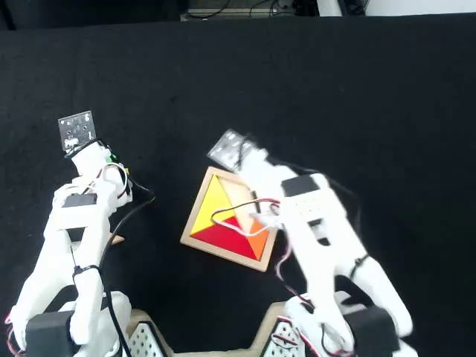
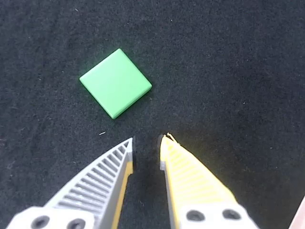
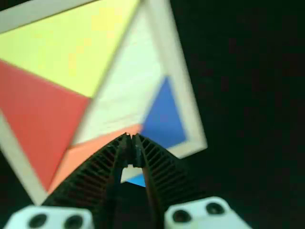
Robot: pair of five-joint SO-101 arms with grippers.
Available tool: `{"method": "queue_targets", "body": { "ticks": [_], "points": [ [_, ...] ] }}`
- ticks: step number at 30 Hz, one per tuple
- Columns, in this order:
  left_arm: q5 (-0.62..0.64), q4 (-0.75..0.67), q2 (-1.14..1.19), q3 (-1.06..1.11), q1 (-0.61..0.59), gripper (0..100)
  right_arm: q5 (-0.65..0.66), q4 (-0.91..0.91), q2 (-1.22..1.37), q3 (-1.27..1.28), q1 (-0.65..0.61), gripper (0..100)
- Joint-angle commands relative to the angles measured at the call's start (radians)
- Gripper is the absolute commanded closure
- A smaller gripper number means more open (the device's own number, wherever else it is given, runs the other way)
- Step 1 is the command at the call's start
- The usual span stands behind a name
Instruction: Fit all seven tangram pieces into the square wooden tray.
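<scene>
OK, L side first: left gripper (image 2: 147,143) hangs over the black cloth (image 2: 248,71). The tips are only a sliver apart and there's nothing between them. The green square (image 2: 116,82) lies flat on the cloth just ahead of those tips, not touching them and well away from the tray (image 1: 223,255).

R side: right gripper (image 3: 131,138) is low over the tray with its tips pinched right together. I can't see anything caught in them.

My read is the green square's the next pickup. To do it well:
- Open much wider, since that gap won't straddle it.
- The piece sits corner-on to the tips, so turn the wrist and meet two flat sides, not corners.
- It's thin, so the tips prob need to reach the cloth before closing, or they'll skate over the top.
- Close slowly. It looks slick and could squirt out.

Textures etc: the square is glossy, with softly rounded corners. The cloth is matte and felt-like w/ a bit of lint. The tray is pale wood with a narrow raised rim. Inside it are a big yellow triangle (image 3: 71,43), a big red triangle (image 3: 43,114), a small blue triangle (image 3: 164,119) and an orange piece (image 3: 90,152). A pale patch (image 3: 128,90) sits between them, and I can't tell if it's bare floor or a light piece. The L fingers are ribbed, one grey and one yellow. The R ones are black.
</scene>
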Motion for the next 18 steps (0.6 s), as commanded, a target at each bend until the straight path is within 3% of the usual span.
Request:
{"method": "queue_targets", "body": {
  "ticks": [1,8,18],
  "points": [
    [-0.005,-0.015,-0.002,-0.018,0.01,89,-0.015,-0.034,-0.038,-0.002,0.1,98.8],
    [-0.005,-0.015,-0.002,-0.013,0.008,89,-0.017,-0.169,0.183,-0.042,0.224,98.8],
    [-0.005,-0.015,-0.002,-0.021,0.045,89,-0.02,-0.118,0.429,-0.242,0.275,98.8]
  ]
}}
